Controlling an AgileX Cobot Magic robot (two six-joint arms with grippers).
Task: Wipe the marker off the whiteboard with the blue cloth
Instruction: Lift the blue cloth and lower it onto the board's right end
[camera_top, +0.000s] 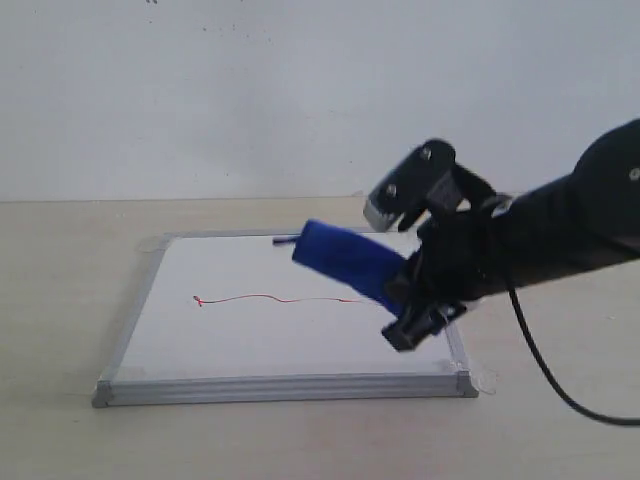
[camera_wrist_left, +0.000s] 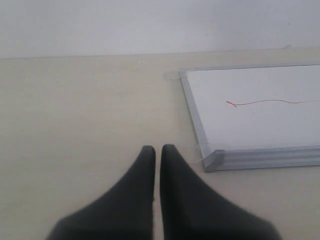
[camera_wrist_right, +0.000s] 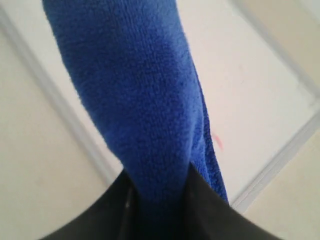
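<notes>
The whiteboard (camera_top: 250, 340) lies flat on the table, silver-framed, with the marker line (camera_top: 270, 298) running red and wavy across its middle. My right gripper (camera_top: 398, 292) hovers over the board's right part, shut on the blue cloth (camera_top: 345, 262), which sticks out leftward above the line's right end. In the right wrist view the cloth (camera_wrist_right: 135, 90) fills the space between the fingers, with the board (camera_wrist_right: 240, 90) and a bit of red ink (camera_wrist_right: 218, 141) beneath. My left gripper (camera_wrist_left: 157, 148) is shut and empty over bare table, beside the board's corner (camera_wrist_left: 215, 160).
A small dark thing (camera_top: 283, 240) sticks out at the cloth's tip. A black cable (camera_top: 540, 370) hangs from the right arm down to the table on the right. A pale wall stands behind the table.
</notes>
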